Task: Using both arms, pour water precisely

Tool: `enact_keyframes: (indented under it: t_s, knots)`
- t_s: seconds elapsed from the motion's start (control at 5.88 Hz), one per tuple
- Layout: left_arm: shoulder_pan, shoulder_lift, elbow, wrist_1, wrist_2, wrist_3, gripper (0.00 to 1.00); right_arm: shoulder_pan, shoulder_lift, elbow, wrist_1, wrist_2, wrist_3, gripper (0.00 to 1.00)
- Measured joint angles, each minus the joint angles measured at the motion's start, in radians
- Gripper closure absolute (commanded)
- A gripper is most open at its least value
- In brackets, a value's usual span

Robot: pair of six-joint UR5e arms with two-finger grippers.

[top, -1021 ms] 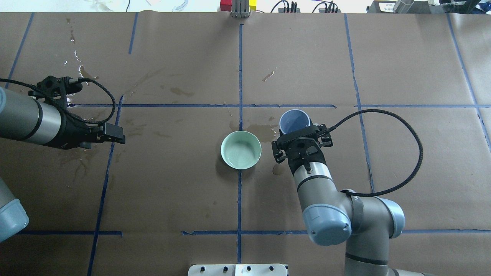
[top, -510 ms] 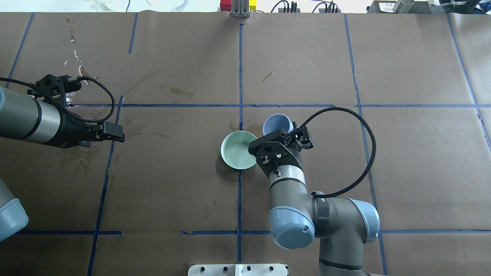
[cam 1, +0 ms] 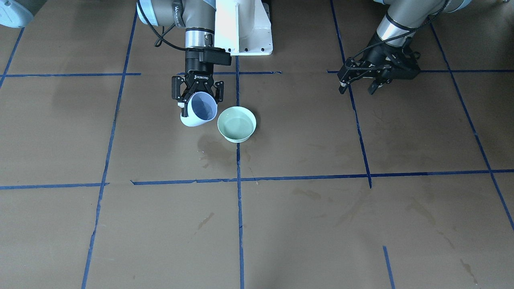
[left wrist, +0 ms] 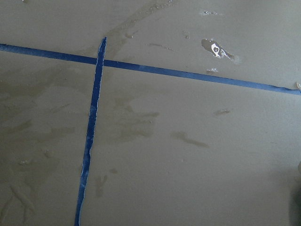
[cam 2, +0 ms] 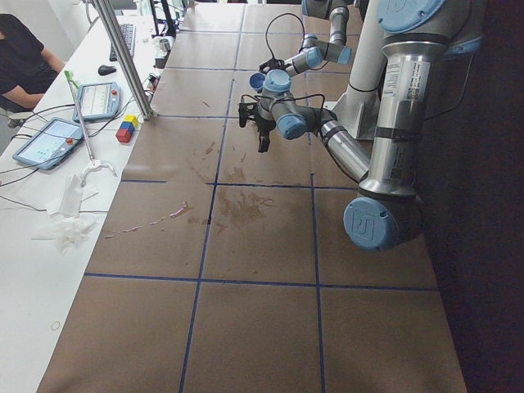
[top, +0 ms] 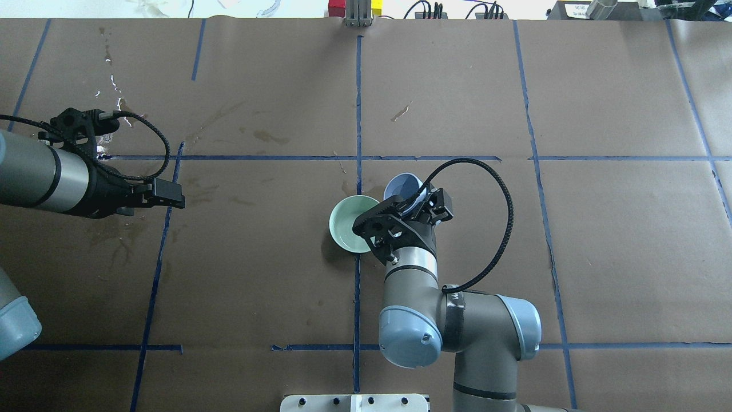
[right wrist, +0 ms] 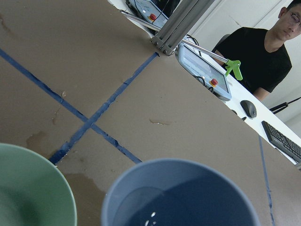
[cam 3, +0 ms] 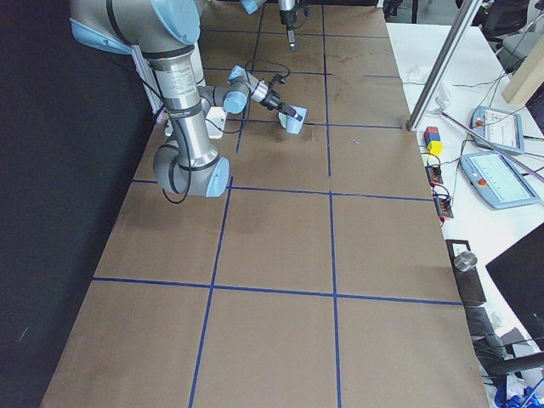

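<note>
My right gripper [cam 1: 198,100] is shut on a pale blue cup [cam 1: 198,109] and holds it tilted just beside the rim of a green bowl [cam 1: 237,123] at the table's middle. In the overhead view the cup [top: 400,186] sits behind the bowl [top: 343,226], partly under the gripper. The right wrist view shows water [right wrist: 150,216] pooled low in the cup [right wrist: 188,188], next to the bowl's rim [right wrist: 47,169]. A faint pool lies in the bowl. I see no stream. My left gripper [top: 171,195] hovers far to the left, open and empty.
Damp stains and a wet patch [cam 1: 213,146] mark the brown paper [top: 572,257] with its blue tape lines. The white pedestal [cam 1: 243,28] stands at the robot's side. A metal post [top: 358,14] and coloured blocks stand at the far edge. An operator [right wrist: 263,47] sits beyond.
My right arm has carried the blue cup leftward, from just right of the green bowl to right beside its rim. The left arm has barely moved.
</note>
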Motion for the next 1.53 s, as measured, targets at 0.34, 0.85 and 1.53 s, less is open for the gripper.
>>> enact_keyframes:
  t_s: [0.34, 0.85, 1.53]
  knots:
    - [0.0, 0.0, -0.004, 0.0, 0.0, 0.0, 0.0, 0.0, 0.032, -0.052, -0.002, -0.002, -0.055, 0.9]
    - [0.0, 0.003, -0.008, 0.0, 0.0, -0.001, 0.0, -0.011, 0.041, -0.062, -0.027, -0.053, -0.203, 0.9]
    - [0.0, 0.003, -0.006, 0.0, 0.0, -0.002, 0.0, -0.019, 0.046, -0.062, -0.043, -0.083, -0.371, 0.91]
